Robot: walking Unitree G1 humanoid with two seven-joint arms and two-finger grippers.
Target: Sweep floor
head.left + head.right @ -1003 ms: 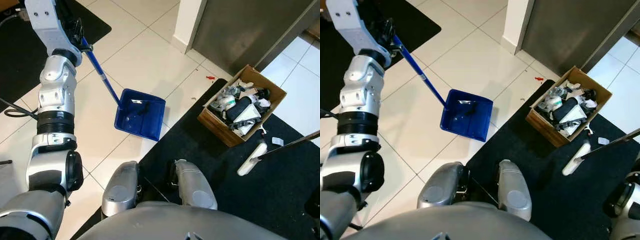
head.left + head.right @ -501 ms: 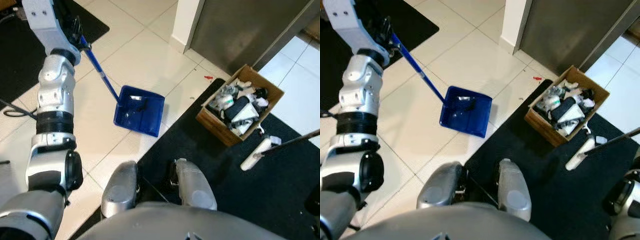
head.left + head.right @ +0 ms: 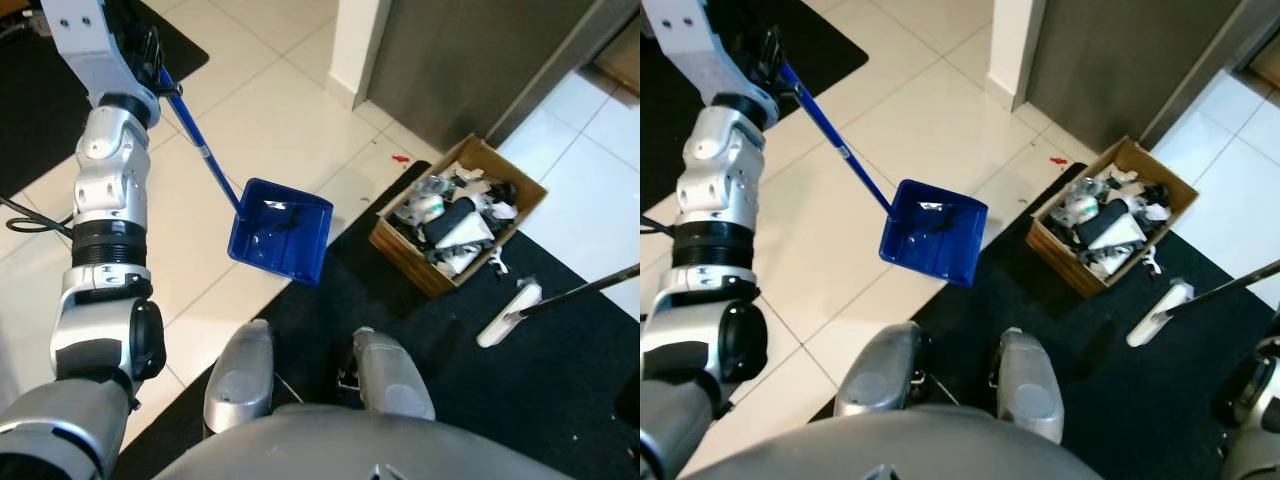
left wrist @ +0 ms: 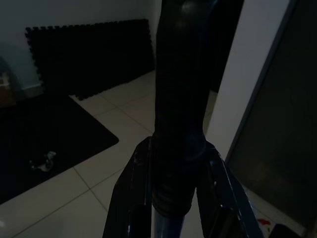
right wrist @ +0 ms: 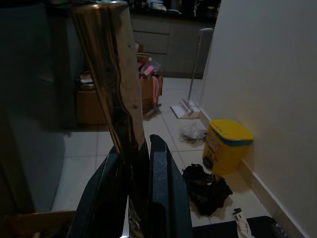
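A blue dustpan (image 3: 281,240) is held by its long blue handle (image 3: 200,150) in the left gripper (image 4: 171,198), whose fingers are closed around the dark grip. The pan sits low over the white tile floor (image 3: 270,110), at the edge of a black mat (image 3: 520,400), with a little dark debris inside it. The right gripper (image 5: 133,193) is clamped on a shiny metallic broom pole (image 5: 116,94); the broom's white head (image 3: 505,315) rests on the mat beside a cardboard box (image 3: 460,215) filled with rubbish. A small red scrap (image 3: 401,158) lies unswept on the tiles, so the sweeping is judged only partly done.
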